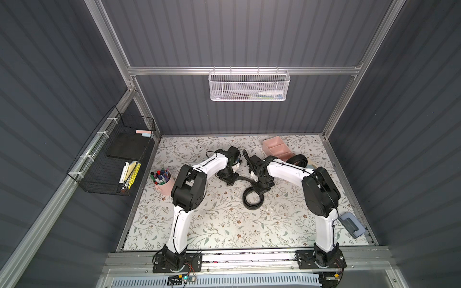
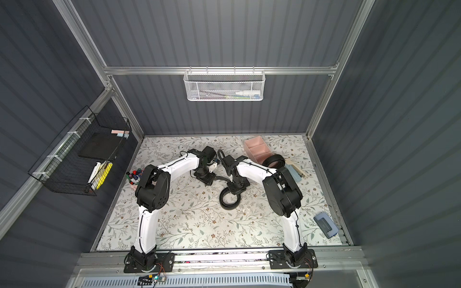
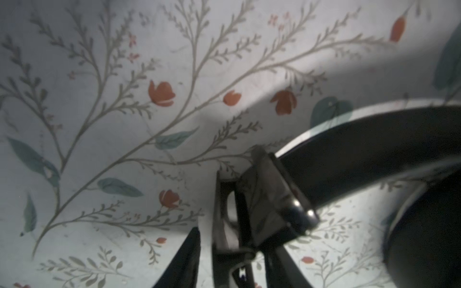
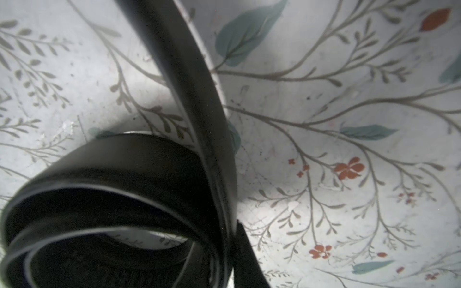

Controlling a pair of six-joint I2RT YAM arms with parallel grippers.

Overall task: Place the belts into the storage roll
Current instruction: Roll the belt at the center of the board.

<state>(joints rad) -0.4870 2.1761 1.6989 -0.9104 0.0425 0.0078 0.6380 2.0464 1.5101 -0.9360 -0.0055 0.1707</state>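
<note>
One rolled belt [image 1: 298,159] sits at the near end of the storage roll [image 1: 272,142]. The half-rolled belt [image 1: 253,199] lies well away from the storage roll. The right gripper [image 1: 260,189] pinches its strap, likely to stop it springing open. The left gripper [image 3: 234,269] has a finger on each side of the buckle [image 3: 264,199]. I cannot tell if it squeezes.

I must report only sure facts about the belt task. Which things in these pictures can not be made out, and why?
- Near end of the storage roll: in both top views the right arm covers it, so it is unclear whether the coiled belt sits inside.
- Hold of the left gripper: the left wrist view shows the tips on either side of the buckle, but not whether they press on it, so its grip on the buckle is unsure.
- Contents of the white basket: too small in the top views, behind mesh.
</note>
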